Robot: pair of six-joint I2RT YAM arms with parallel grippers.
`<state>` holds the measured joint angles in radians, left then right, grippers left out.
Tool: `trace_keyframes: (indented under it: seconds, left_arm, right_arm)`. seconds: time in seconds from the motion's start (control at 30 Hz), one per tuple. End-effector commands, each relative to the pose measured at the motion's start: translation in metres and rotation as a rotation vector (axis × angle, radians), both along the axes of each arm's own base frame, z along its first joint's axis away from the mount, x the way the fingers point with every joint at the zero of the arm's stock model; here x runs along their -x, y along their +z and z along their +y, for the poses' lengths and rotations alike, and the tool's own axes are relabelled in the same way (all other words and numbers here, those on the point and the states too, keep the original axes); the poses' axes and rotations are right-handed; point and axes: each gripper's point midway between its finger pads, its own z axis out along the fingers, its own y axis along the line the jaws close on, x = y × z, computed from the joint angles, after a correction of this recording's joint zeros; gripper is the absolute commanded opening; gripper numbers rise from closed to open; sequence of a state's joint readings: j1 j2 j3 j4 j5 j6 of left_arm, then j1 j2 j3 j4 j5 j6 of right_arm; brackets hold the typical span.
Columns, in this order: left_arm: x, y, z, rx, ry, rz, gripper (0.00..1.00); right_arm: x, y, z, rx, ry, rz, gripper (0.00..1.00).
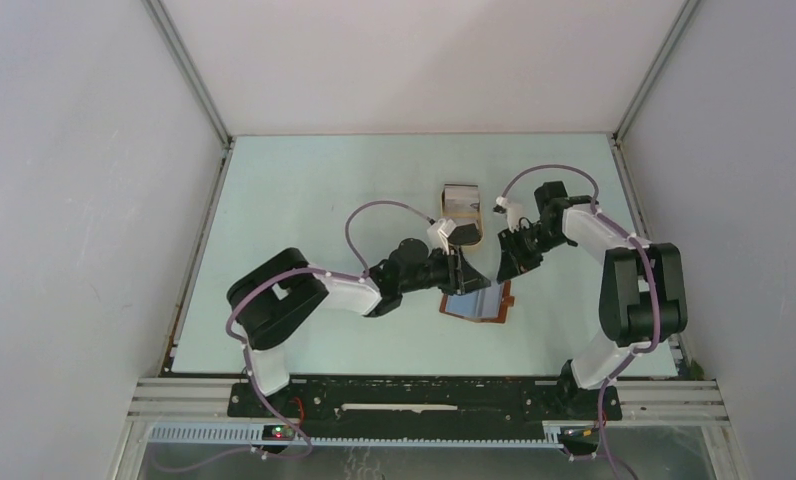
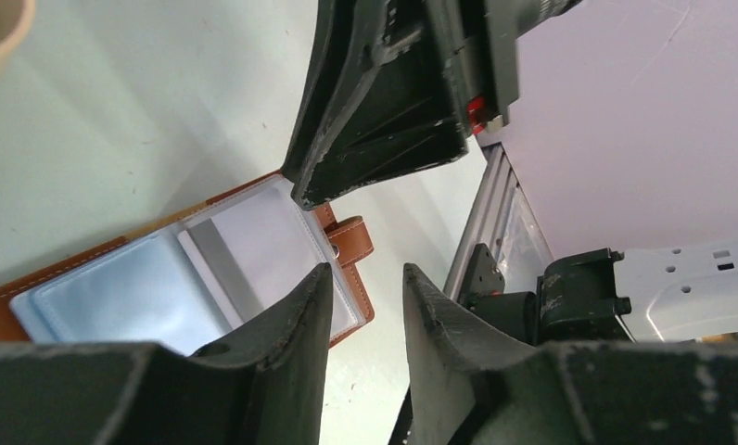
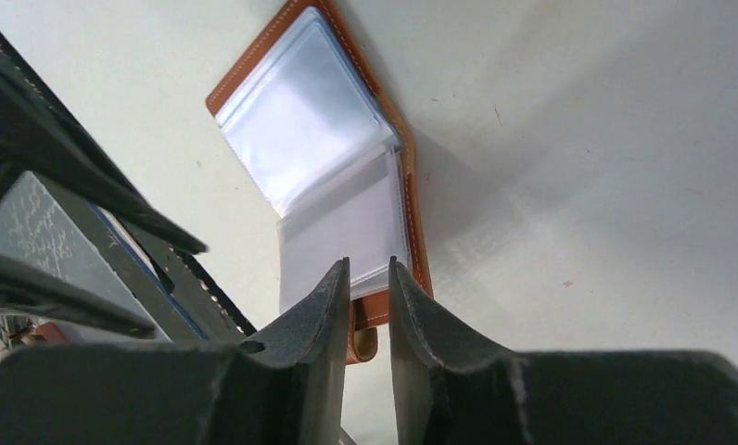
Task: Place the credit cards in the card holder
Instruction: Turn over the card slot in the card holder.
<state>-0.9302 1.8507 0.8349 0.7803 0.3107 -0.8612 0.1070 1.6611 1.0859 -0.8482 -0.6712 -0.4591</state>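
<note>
You get a clear view of the left gripper (image 2: 367, 273) from its own camera. Its two dark fingers stand apart with bare table showing in the slot and nothing between them, so it is released. From the right wrist view, a grey speckled surface (image 3: 41, 236) with a blue edge lies beyond the table's front edge, cut off by the frame. The right gripper (image 3: 368, 267) shows a narrow slot. Its tips sit right at the lower edge of a clear sleeve, and you cannot tell whether they nip that sleeve or merely hover over it. The card holder (image 1: 479, 303) lies open and flat on the table (image 1: 304, 200), just in front of both grippers, with the left one over the middle of its back edge and the right one above its right edge. It is reddish-brown with pale stitching, clear plastic sleeves fanned across its inside and a snap tab (image 2: 351, 243) sticking out from one edge. Beyond it, the tan tray (image 1: 483, 215) holds pale and dark credit cards (image 1: 461, 197), too small to count.
</note>
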Motion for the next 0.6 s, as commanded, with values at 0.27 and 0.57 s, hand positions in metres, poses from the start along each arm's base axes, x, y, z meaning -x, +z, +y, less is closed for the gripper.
trace_keyframes:
  seconds: [0.27, 0.57]
  left_arm:
    - [-0.010, 0.010, 0.047, -0.150, 0.111, -0.229, 0.39]
    - [-0.019, 0.054, 0.127, -0.316, 0.293, -0.523, 0.45]
  right_arm:
    - [-0.012, 0.026, 0.003, -0.007, 0.029, -0.124, 0.30]
    - [-0.019, 0.093, 0.009, -0.107, 0.067, -0.402, 0.31]
